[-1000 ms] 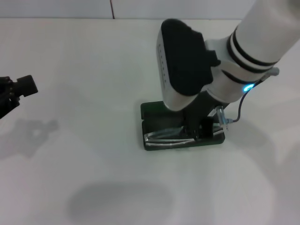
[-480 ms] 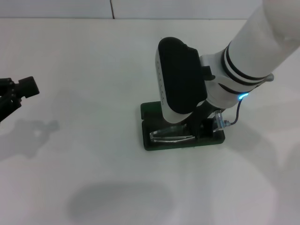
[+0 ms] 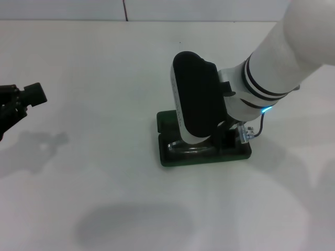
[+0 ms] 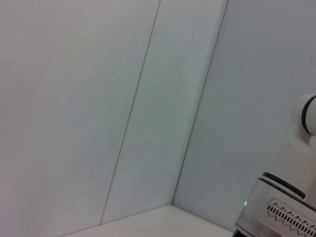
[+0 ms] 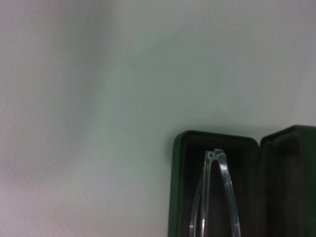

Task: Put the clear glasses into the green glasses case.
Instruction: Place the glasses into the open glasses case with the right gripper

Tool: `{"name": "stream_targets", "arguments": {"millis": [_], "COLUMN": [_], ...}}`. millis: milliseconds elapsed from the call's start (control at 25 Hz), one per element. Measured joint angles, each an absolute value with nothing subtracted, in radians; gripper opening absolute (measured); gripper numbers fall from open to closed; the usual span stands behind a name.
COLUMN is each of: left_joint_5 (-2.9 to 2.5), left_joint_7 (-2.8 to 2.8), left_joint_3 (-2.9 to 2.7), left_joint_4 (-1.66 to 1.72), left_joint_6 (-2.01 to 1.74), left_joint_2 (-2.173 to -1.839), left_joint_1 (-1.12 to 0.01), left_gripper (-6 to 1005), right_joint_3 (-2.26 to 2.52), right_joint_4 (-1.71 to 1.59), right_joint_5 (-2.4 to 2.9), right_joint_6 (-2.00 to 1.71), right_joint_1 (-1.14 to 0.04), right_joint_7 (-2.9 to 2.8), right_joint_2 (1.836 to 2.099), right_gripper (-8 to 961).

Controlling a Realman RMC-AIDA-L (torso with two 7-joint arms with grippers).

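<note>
Head view | right gripper (image 3: 222,141) lower over green glasses case (image 3: 172,159) | clear glasses (image 3: 191,148) going in | fingers' state unclear

Plain white worktop (image 3: 104,78), matte all over. Just the green glasses case (image 3: 172,157) lying open on it, right of centre, the clear glasses (image 5: 217,197) being lowered into its tray.

The right gripper (image 3: 226,140) reaches down into the open green glasses case (image 3: 204,156), the clear glasses (image 3: 189,147) going in, the state of its fingers unclear.
</note>
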State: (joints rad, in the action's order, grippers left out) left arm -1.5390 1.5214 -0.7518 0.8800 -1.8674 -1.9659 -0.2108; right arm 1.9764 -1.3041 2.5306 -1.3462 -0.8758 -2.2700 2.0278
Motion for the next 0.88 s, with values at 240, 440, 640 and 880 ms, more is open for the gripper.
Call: {"name": "stream_targets", "arguments": {"millis": [240, 440, 640, 880], "left_joint_5": [-1.539, -1.539, -1.539, -1.538], "left_joint_7": [1.519, 1.519, 1.518, 1.514], "left_joint_3": [-0.752, -0.751, -0.75, -0.75], "left_joint_4": [0.879, 0.879, 0.876, 0.873], "left_joint_6": [-1.867, -1.865, -1.864, -1.864], "left_joint_2": [-1.965, -1.965, -1.965, -1.965], "left_joint_1": [-0.213, -0.213, -0.215, -0.218], "left_gripper": [43, 44, 44, 44], "right_joint_3": [1.996, 2.009, 2.011, 2.016], "right_joint_4": [-1.296, -1.299, -1.307, -1.309], "right_joint_5": [2.541, 2.546, 2.547, 2.564], "right_joint_6": [-1.309, -1.295, -1.285, -1.28], "right_joint_1": [-0.873, -0.865, -0.863, -0.863], "right_joint_7": [-2.266, -2.266, -2.265, -2.263], "right_joint_2": [2.028, 2.028, 2.028, 2.028], "right_gripper": [79, 78, 78, 79]}}
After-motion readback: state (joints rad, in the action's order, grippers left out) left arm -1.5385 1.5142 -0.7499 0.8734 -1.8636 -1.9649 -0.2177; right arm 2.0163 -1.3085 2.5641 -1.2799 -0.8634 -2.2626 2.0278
